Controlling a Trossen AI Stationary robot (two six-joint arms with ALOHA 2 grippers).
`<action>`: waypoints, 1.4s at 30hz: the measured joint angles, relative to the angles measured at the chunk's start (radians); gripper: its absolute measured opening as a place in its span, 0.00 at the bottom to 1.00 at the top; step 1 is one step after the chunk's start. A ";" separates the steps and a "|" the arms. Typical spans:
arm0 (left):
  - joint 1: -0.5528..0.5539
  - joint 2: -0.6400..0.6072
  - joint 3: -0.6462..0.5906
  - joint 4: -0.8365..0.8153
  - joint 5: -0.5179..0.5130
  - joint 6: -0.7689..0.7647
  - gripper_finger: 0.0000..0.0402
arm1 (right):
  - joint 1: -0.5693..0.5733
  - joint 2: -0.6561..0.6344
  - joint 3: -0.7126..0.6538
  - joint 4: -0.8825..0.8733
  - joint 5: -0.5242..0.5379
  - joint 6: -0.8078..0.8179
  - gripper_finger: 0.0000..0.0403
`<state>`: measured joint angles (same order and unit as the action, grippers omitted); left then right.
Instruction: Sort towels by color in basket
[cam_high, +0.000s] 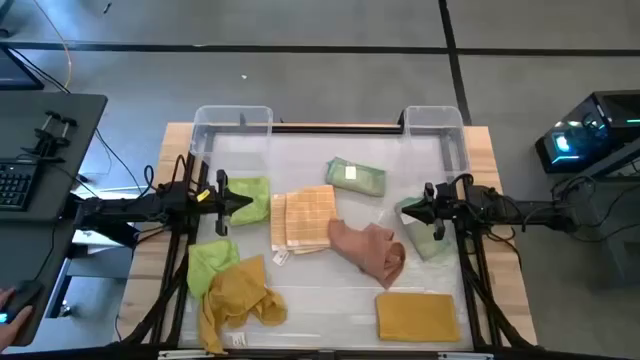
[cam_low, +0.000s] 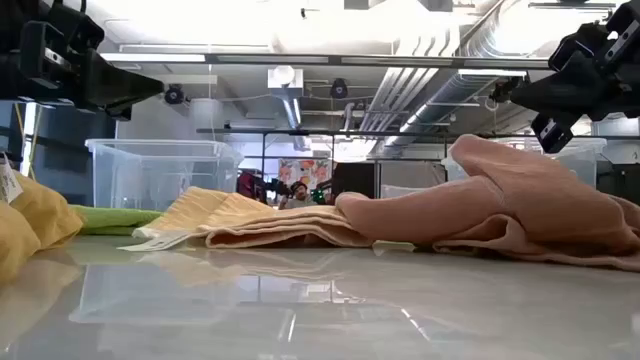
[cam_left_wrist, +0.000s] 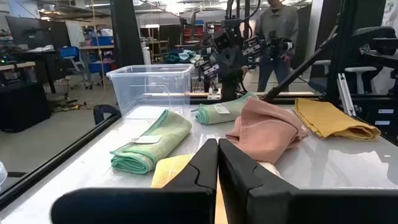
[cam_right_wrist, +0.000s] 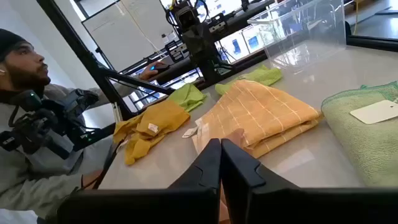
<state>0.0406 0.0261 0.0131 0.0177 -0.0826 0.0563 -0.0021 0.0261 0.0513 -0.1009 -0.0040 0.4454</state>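
Several towels lie flat on the table. A lime towel (cam_high: 255, 192) lies under my left gripper (cam_high: 245, 202), which hovers shut above it (cam_left_wrist: 217, 152). A pale green towel (cam_high: 428, 232) lies below my right gripper (cam_high: 405, 212), also shut and raised (cam_right_wrist: 221, 152). Between the arms lie a folded pale green towel with a label (cam_high: 355, 177), a tan checked towel (cam_high: 305, 217) and a pink-brown towel (cam_high: 370, 250). Near the front edge are a crumpled mustard towel (cam_high: 240, 295) partly over a lime one (cam_high: 210, 262), and a folded mustard towel (cam_high: 415, 315).
Two clear plastic bins stand at the table's far edge, one on the left (cam_high: 232, 122) and one on the right (cam_high: 435, 125). A person (cam_right_wrist: 25, 81) sits beyond the table's left side. Bare tabletop shows between the towels near the front (cam_high: 330, 300).
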 joint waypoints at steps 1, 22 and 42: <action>0.000 0.000 0.000 0.000 0.000 0.000 0.00 | 0.000 0.000 0.000 0.000 0.000 0.000 0.00; 0.000 0.000 0.000 0.000 0.000 0.000 0.00 | 0.000 0.000 0.000 0.000 0.000 0.000 0.00; -0.002 0.000 -0.001 0.084 0.000 -0.129 0.00 | 0.000 0.000 0.000 0.000 0.000 0.000 0.00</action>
<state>0.0383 0.0263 0.0123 0.1016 -0.0828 -0.0727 -0.0021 0.0258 0.0514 -0.1006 -0.0040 0.4450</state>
